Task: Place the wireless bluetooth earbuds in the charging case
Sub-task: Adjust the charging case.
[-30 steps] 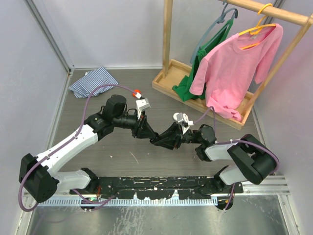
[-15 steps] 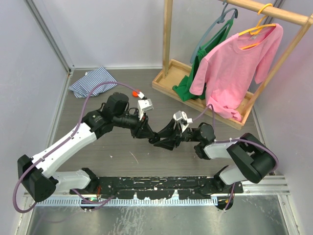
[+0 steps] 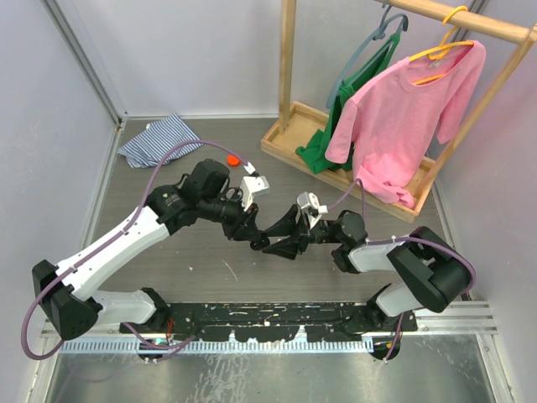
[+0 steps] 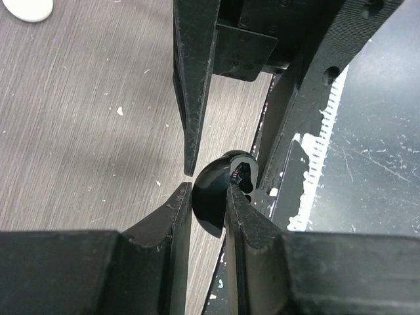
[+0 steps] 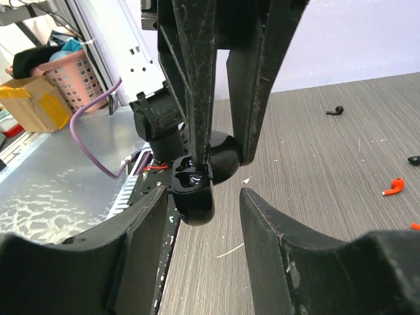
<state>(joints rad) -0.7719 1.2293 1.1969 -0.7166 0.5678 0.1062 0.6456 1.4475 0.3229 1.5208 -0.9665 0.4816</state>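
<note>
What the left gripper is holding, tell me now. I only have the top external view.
Observer: The left wrist view shows the left gripper shut on a black, rounded charging case.
Operator: Report the lid.
Observer: The right wrist view shows the case apparently hinged open, cavity exposed.
Operator: Locate the earbuds.
Observer: The right wrist view shows a red-orange earbud and a black earbud lying loose on the table.

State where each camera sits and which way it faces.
Top external: above and behind the bases, facing down at the table; left arm and right arm show whole.
Left wrist: faces down along the left gripper, shut on the charging case.
Right wrist: faces nearly level along the open right gripper toward the left arm.
Shared: both wrist views show the case and the opposite gripper's fingers.
</note>
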